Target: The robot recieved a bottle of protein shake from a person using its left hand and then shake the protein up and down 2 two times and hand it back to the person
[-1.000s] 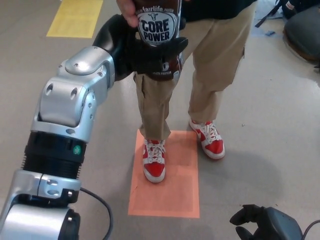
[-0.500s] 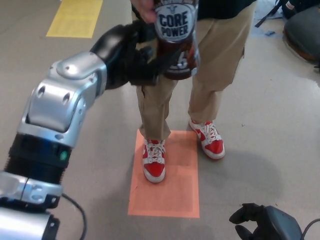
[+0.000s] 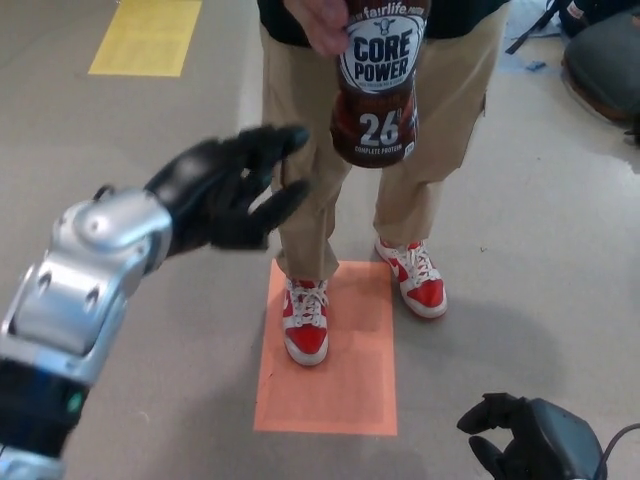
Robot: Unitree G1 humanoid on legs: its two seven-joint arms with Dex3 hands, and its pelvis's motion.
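Observation:
A dark brown protein shake bottle with a white "Core Power" label hangs upright at the top centre, held near its top by a person's hand. My left hand is open, fingers spread, below and to the left of the bottle and apart from it. My right hand sits low at the bottom right edge, its fingers curled loosely around nothing.
The person stands facing me in tan trousers and red and white shoes, one foot on an orange floor square. A yellow floor patch lies at the top left. A dark seat is at the top right.
My left hand has let go of the bottle and dropped down and left, fingers opening. The person now holds the bottle alone, a little further right. The view shifted slightly.

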